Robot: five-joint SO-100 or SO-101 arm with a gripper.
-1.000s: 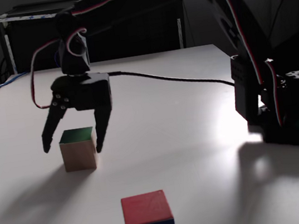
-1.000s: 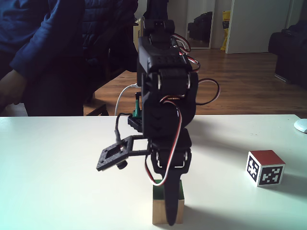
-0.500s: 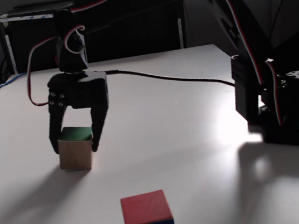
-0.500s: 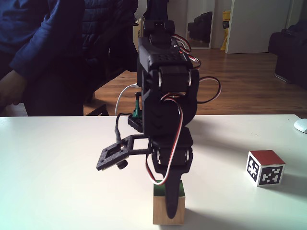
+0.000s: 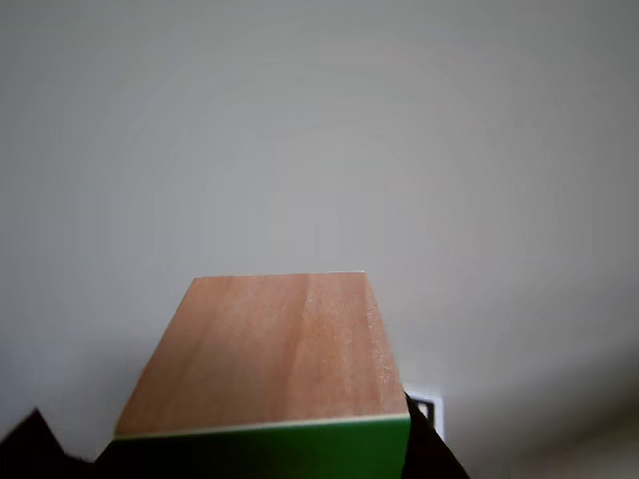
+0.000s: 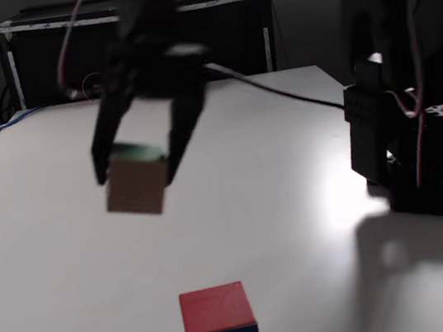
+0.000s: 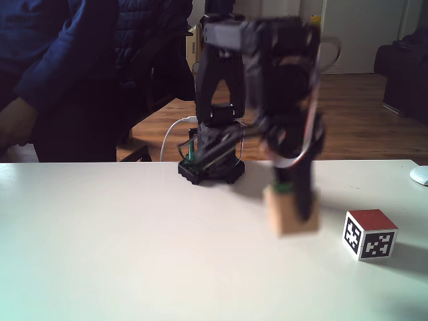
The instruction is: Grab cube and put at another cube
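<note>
The white bench (image 6: 281, 232) spans most of both fixed views, with a wooden floor and a doorway behind it in the upper right of one of them. A person in a dark blue top (image 7: 60, 67) stands at the upper left of that view, beyond the bench's far edge. The black arm (image 7: 261, 80) is motion-blurred in both fixed views; its base (image 6: 429, 160) sits at the right edge of one and at centre, on the far side of the bench, in the other. The jaws (image 6: 140, 166) are clamped on the cube (image 6: 135, 187), one finger on each side, and the cube hangs clear of the bench, in the left centre of one fixed view and right of centre in the other (image 7: 291, 210). In the other view the cube (image 5: 270, 349) fills the lower middle, wood grain up and green face at the bottom edge. The red cube (image 7: 370, 234) with its black-and-white marker rests on the bench at the lower right, just beside the held cube; in a fixed view it sits at bottom centre (image 6: 218, 321).
</note>
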